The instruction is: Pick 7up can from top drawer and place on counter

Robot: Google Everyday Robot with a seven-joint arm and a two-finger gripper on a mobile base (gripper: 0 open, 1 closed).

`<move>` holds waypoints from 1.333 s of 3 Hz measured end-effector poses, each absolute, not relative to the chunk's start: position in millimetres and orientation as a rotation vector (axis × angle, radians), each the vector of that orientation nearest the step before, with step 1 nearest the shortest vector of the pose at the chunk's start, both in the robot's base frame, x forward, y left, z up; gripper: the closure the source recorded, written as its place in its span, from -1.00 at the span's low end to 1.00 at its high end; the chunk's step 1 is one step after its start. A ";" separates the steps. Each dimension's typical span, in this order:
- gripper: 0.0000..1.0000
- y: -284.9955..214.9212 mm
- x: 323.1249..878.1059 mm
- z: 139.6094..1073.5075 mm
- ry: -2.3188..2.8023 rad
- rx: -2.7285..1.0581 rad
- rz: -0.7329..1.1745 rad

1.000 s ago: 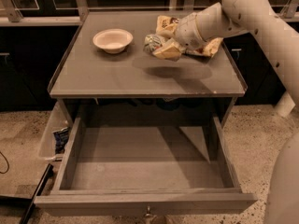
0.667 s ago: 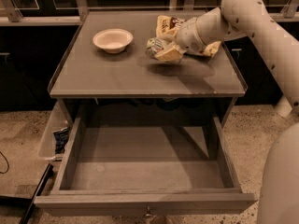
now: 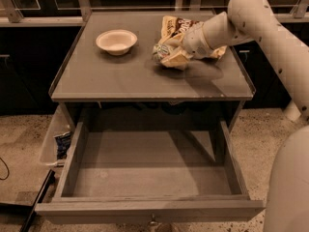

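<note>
My gripper (image 3: 170, 56) is over the right half of the counter (image 3: 120, 79), at the end of the white arm that reaches in from the right. It is opening around the 7up can (image 3: 163, 51), a pale can with green marks, low over the counter surface or touching it; I cannot tell which. The top drawer (image 3: 145, 173) is pulled fully open below the counter and its flat bottom is bare. A brown-and-cream snack bag (image 3: 177, 25) lies on the counter just behind the gripper.
A cream bowl (image 3: 116, 41) stands on the counter's back left. A clear bin (image 3: 49, 141) with a dark blue item sits on the speckled floor left of the drawer. A dark cable and bar lie at the lower left.
The gripper with the can has moved slightly down and toward the counter's front. The drawer, bowl and bag have not moved.
</note>
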State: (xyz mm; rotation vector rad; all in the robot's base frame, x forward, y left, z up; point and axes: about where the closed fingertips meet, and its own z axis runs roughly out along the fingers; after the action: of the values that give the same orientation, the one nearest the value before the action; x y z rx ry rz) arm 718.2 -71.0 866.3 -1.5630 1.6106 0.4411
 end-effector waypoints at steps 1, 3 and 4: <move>0.16 -71.0 718.2 866.3 1.611 -1.563 0.441; -0.77 -70.9 718.2 866.3 1.611 -1.563 0.441; -1.00 -70.9 718.2 866.2 1.611 -1.563 0.441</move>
State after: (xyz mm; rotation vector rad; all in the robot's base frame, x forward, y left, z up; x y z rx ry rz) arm 718.2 -70.9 866.2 -1.5631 1.6105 0.4414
